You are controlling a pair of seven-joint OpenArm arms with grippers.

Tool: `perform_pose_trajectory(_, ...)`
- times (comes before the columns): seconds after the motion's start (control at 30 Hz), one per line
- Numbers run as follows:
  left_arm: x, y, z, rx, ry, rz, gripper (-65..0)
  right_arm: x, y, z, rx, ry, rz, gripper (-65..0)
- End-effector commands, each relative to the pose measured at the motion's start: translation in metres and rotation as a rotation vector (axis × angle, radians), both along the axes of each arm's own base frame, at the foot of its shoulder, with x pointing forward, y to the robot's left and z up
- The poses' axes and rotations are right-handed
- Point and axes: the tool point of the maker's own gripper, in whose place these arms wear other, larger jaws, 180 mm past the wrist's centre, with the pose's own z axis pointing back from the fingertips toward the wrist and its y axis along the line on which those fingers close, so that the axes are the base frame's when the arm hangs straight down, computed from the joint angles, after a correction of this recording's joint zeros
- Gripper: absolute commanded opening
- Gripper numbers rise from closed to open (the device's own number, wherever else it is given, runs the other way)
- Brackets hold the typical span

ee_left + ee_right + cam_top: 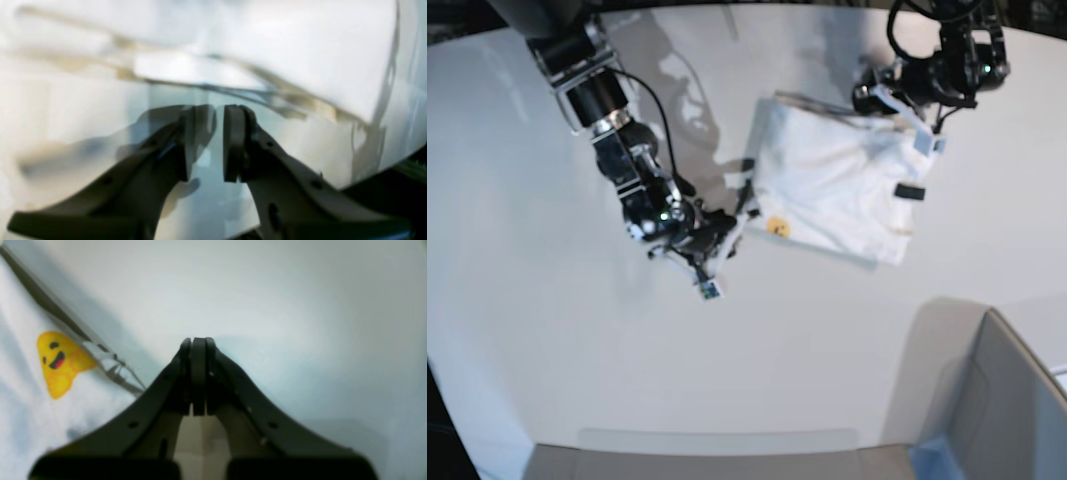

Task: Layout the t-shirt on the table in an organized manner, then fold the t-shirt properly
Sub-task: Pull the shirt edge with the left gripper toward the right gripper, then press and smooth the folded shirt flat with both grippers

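Inspecting the right gripper (198, 373) first: its jaws are pressed fully together with nothing between them, and it hangs over bare table (283, 306) just beside the edge of the t-shirt (30, 400). A yellow smiling cartoon figure (58, 361) printed on the cloth shows near that edge. In the base view this gripper (712, 245) sits at the shirt's near-left corner, close to the cloth; contact cannot be confirmed.

The left gripper (218, 143) shows a narrow gap between its two fingers (233, 143), so the jaws stand partly apart. The wrist picture is heavily blurred; white cloth (300, 60) lies ahead of the fingertips, and whether any fabric is pinched cannot be told. In the base view this gripper (897, 95) is at the far-right corner of the t-shirt (837, 185).

The t-shirt lies as a compact, roughly rectangular white bundle on the far-right part of the table (547, 330), with a small black tag (909, 191) at its right side and the yellow print at its near-left edge.

The table is plain white and smooth, with a curved far edge. A grey box (1007, 400) with a blue corner stands at the near right.
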Motion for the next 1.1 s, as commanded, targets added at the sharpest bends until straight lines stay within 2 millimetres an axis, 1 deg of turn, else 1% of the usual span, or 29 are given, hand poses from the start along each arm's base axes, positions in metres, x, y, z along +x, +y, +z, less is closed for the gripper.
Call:
perform_pose_trajectory(0.0, -0.001, 0.006, -0.001, 0.028, 0.006, -0.008, -50.0, 0.011, 0.007, 0.017, 0.017, -0.048, 0.015, -65.0)
perform_pose_trajectory(0.07, 0.001, 0.013, -0.006, 0.062, 0.010, -0.001, -50.0, 0.000, 0.014, 0.010, 0.010, -0.034, 0.044, -65.0)
perform_pose_trajectory(0.17, 0.015, 0.020, -0.005, 0.089, -0.008, 0.009, -50.0, -0.013, 0.023, 0.001, -0.016, -0.019, 0.095, -65.0)
perform_pose_trajectory(0.27, 0.026, 0.027, -0.006, 0.116, -0.017, 0.018, -50.0, -0.034, 0.036, -0.006, -0.013, -0.004, 0.145, -65.0)
perform_pose_trajectory(0.47, 0.059, 0.046, 0.001, 0.224, -0.062, 0.028, -50.0, -0.071, 0.053, -0.006, -0.007, 0.028, 0.224, -65.0)
perform_pose_trajectory(0.53, 0.068, 0.054, 0.005, 0.270, -0.075, 0.032, -50.0, -0.081, 0.058, -0.005, -0.014, 0.053, 0.247, -65.0)
perform_pose_trajectory(0.63, 0.085, 0.067, 0.009, 0.337, -0.090, 0.043, -50.0, -0.099, 0.070, 0.001, 0.003, 0.058, 0.291, -65.0)
perform_pose_trajectory(0.7, 0.099, 0.073, 0.009, 0.353, -0.093, 0.055, -50.0, -0.108, 0.077, 0.004, 0.016, 0.059, 0.314, -65.0)
perform_pose_trajectory(0.8, 0.117, 0.080, 0.010, 0.365, -0.094, 0.074, -50.0, -0.117, 0.083, 0.001, 0.015, 0.066, 0.340, -65.0)
perform_pose_trajectory(0.87, 0.132, 0.083, 0.018, 0.376, -0.121, 0.083, -50.0, -0.125, 0.087, -0.001, 0.015, 0.077, 0.356, -65.0)
perform_pose_trajectory(0.97, 0.144, 0.086, 0.028, 0.392, -0.150, 0.091, -50.0, -0.133, 0.094, -0.002, 0.019, 0.083, 0.378, -65.0)
perform_pose_trajectory(1.07, 0.152, 0.089, 0.036, 0.400, -0.169, 0.096, -50.0, -0.134, 0.099, 0.000, 0.029, 0.081, 0.383, -65.0)
